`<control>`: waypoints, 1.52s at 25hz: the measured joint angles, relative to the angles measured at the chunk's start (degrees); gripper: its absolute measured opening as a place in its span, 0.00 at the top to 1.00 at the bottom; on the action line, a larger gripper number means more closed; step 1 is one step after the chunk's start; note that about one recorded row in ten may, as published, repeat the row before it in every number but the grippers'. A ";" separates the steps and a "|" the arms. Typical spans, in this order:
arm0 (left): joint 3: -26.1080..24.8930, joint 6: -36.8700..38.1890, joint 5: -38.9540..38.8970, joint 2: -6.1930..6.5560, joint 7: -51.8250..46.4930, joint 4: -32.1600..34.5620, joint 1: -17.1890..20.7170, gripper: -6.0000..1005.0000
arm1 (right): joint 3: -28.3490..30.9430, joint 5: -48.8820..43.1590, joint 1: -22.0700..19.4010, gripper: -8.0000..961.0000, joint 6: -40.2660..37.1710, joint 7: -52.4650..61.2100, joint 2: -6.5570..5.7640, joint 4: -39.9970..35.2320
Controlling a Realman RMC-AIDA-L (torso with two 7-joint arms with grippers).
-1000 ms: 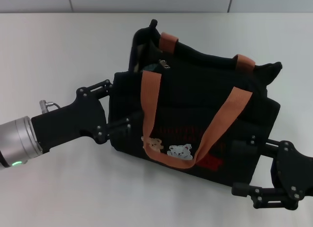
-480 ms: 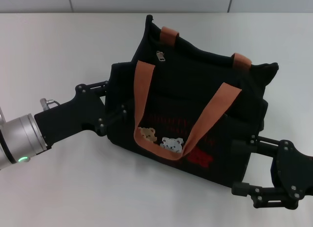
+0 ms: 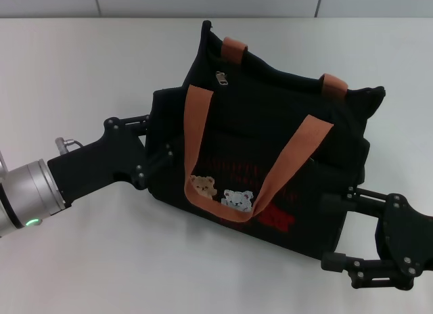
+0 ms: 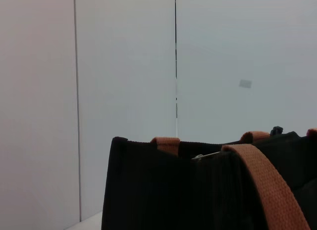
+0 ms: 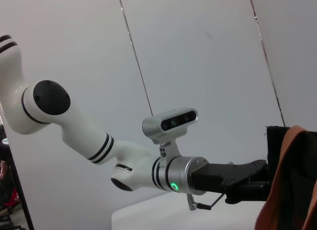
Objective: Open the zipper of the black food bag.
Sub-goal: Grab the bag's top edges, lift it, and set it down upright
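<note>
One black food bag (image 3: 270, 151), two orange handles (image 3: 291, 168), two tools flanking it.

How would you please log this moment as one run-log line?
stage: bracing | black food bag: upright | zipper: pull untouched | left tool: at bag's side | right tool: at opposite lower corner

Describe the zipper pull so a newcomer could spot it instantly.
Start at the black food bag in the middle of the white table, held between the left pincer and the right pincer. Look along its top edge near the far-left corner, just below the rear orange-brown handle. The zipper pull is the only small silvery metal tab on the dark fabric.
</note>
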 joint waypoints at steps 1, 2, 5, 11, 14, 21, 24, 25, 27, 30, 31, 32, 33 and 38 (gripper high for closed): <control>0.00 0.00 0.00 0.00 0.00 0.00 0.00 0.69 | 0.00 0.00 0.00 0.12 0.00 0.00 0.00 0.00; -0.01 0.06 -0.06 -0.01 0.07 -0.08 0.00 0.70 | 0.00 0.04 -0.06 0.12 0.00 0.00 0.00 0.01; -0.05 0.14 -0.22 -0.01 0.67 -0.31 0.00 0.73 | 0.00 0.09 -0.14 0.12 -0.01 0.00 0.00 0.00; 0.00 0.94 -0.24 -0.01 0.78 -0.33 0.00 0.76 | 0.00 0.14 -0.19 0.12 -0.12 0.00 0.00 0.01; -0.04 1.34 -0.24 -0.01 0.79 -0.33 0.02 0.78 | 0.00 0.16 -0.23 0.12 -0.21 0.00 0.00 0.07; 0.02 1.74 -0.37 -0.01 1.49 -0.32 0.09 0.81 | 0.27 0.24 -0.40 0.12 -1.30 -0.01 -0.01 0.09; -0.01 2.51 -0.80 -0.01 2.22 -0.32 0.18 0.82 | 0.76 0.30 -0.60 0.12 -2.98 0.00 -0.09 -0.13; -0.06 2.96 -1.36 -0.01 2.36 -0.32 0.25 0.82 | 2.26 0.50 -0.98 0.12 -4.61 -0.01 -0.21 -0.45; -0.08 3.25 -1.98 -0.01 2.64 -0.31 0.35 0.82 | 5.00 0.95 -1.51 0.12 -6.05 -0.36 -0.41 -0.76; -0.13 5.13 -3.89 0.02 4.07 0.21 0.49 0.83 | 11.29 4.82 -3.14 0.12 -8.05 -2.28 -0.83 -0.65; -0.13 5.13 -3.89 0.02 4.07 0.21 0.49 0.83 | 11.29 4.82 -3.14 0.12 -8.05 -2.28 -0.83 -0.65; -0.14 5.90 -4.16 0.08 4.20 0.47 0.35 0.83 | 15.47 10.07 -4.26 0.12 -7.76 -2.94 -0.72 -0.52; -0.14 6.51 -4.36 0.10 4.23 0.85 0.14 0.83 | 15.47 10.07 -4.26 0.12 -7.76 -2.94 -0.72 -0.52; -0.18 9.26 -5.12 0.08 3.78 4.13 -1.13 0.86 | 22.25 24.16 -4.73 0.12 -2.85 -4.22 -0.15 2.25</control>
